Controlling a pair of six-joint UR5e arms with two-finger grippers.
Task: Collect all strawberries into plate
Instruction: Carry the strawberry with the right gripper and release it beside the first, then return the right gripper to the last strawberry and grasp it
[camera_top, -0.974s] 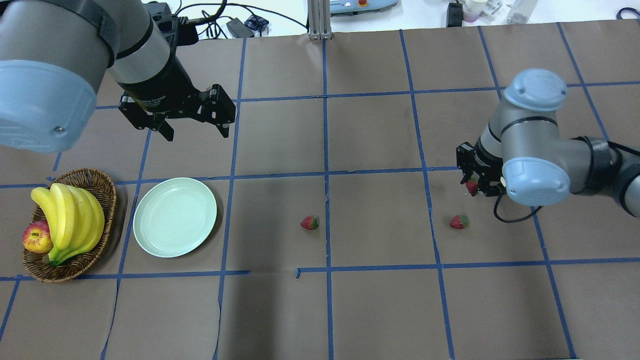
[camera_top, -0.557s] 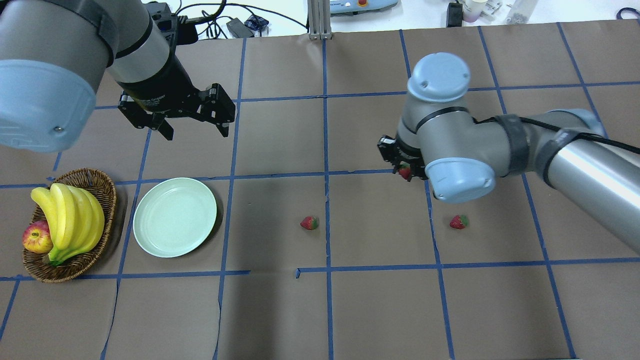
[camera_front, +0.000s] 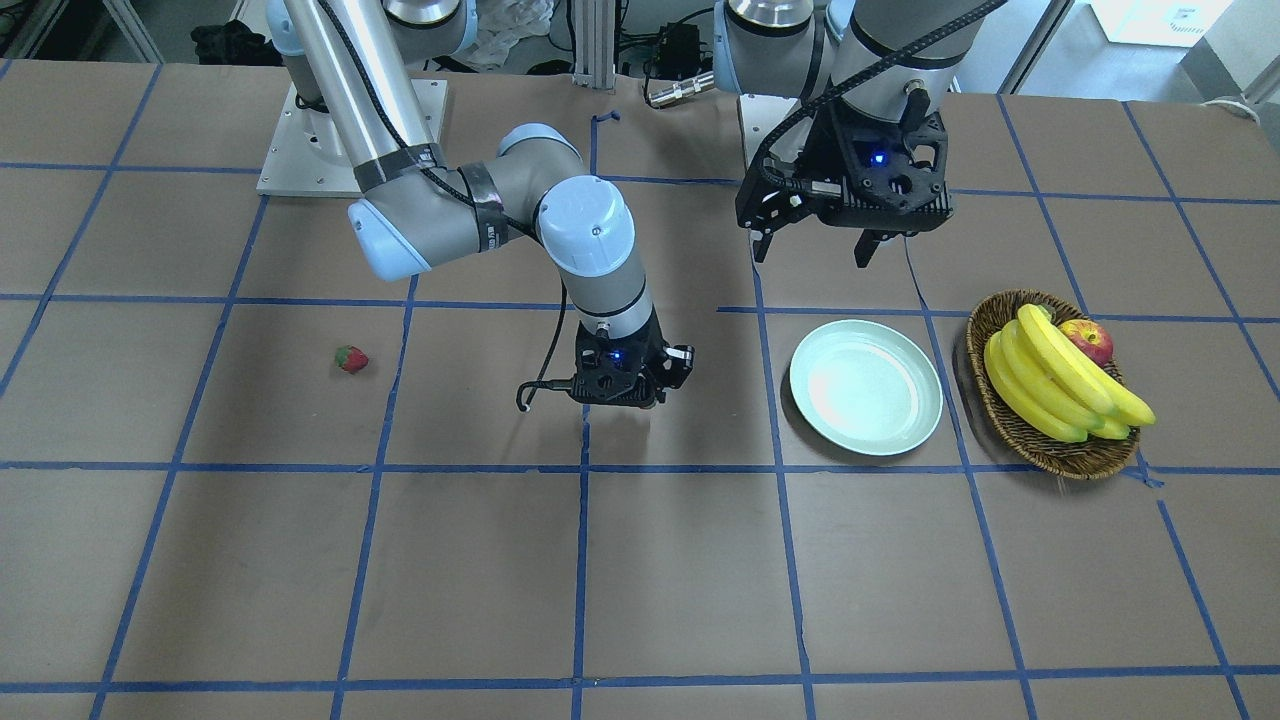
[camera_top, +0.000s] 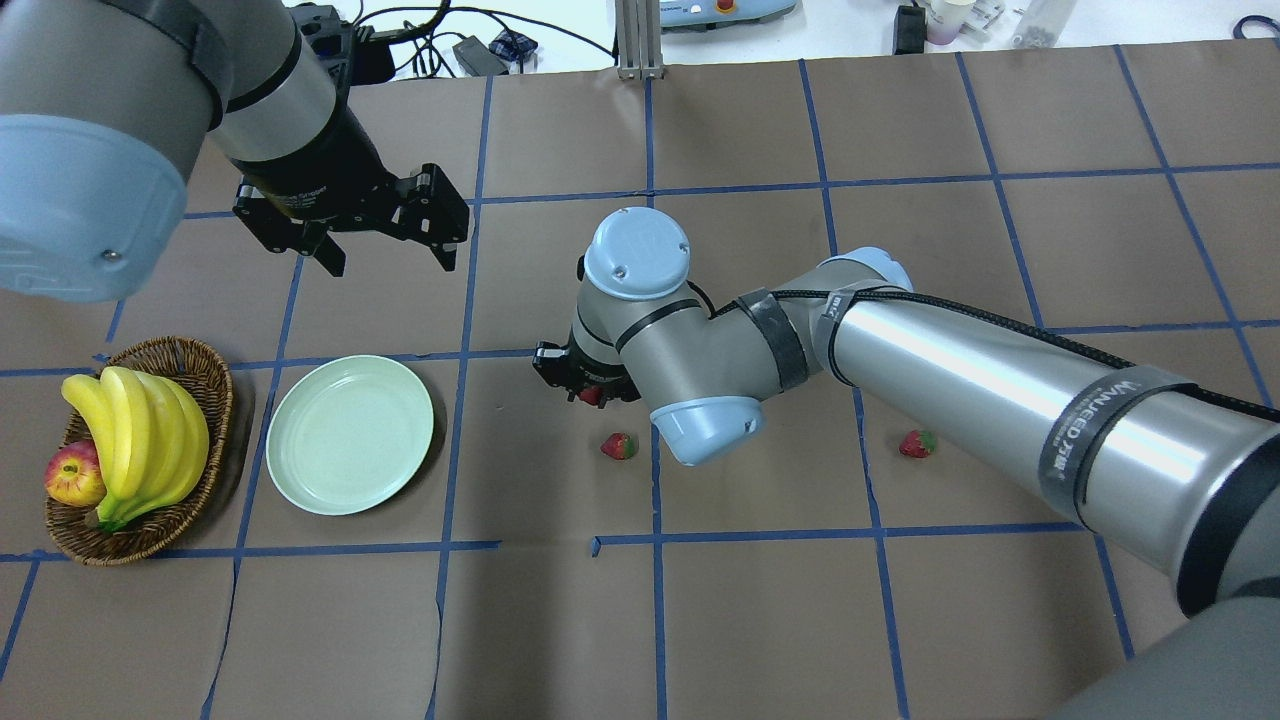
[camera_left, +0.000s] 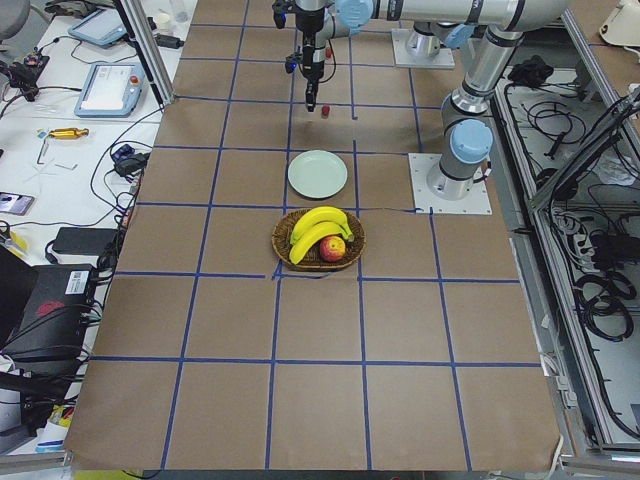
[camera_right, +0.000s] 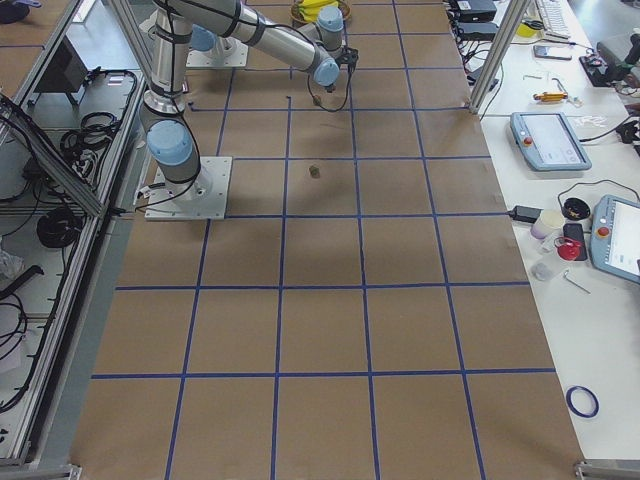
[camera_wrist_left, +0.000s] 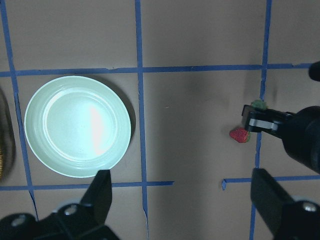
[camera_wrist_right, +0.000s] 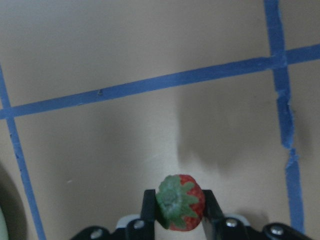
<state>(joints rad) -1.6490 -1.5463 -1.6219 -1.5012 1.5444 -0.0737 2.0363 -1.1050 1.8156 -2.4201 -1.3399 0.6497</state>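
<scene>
My right gripper (camera_top: 588, 390) is shut on a strawberry (camera_wrist_right: 180, 209) and holds it above the table's middle, right of the mint-green plate (camera_top: 350, 435). In the right wrist view the fingers (camera_wrist_right: 149, 206) clamp the berry, green cap up. A second strawberry (camera_top: 619, 446) lies on the table just beside that gripper; it also shows in the left wrist view (camera_wrist_left: 239, 135). A third strawberry (camera_top: 917, 444) lies farther right, also in the front view (camera_front: 351, 358). My left gripper (camera_top: 390, 258) is open and empty, high behind the empty plate (camera_front: 866, 387).
A wicker basket (camera_top: 205, 375) with bananas (camera_top: 140, 440) and a red apple (camera_top: 72, 475) stands left of the plate. Blue tape lines cross the brown table cover. My right arm (camera_top: 950, 380) stretches over the table's right half.
My right gripper has carried the strawberry leftward from the table's right side to its middle. The left gripper, the plate and the two loose strawberries have not moved.
</scene>
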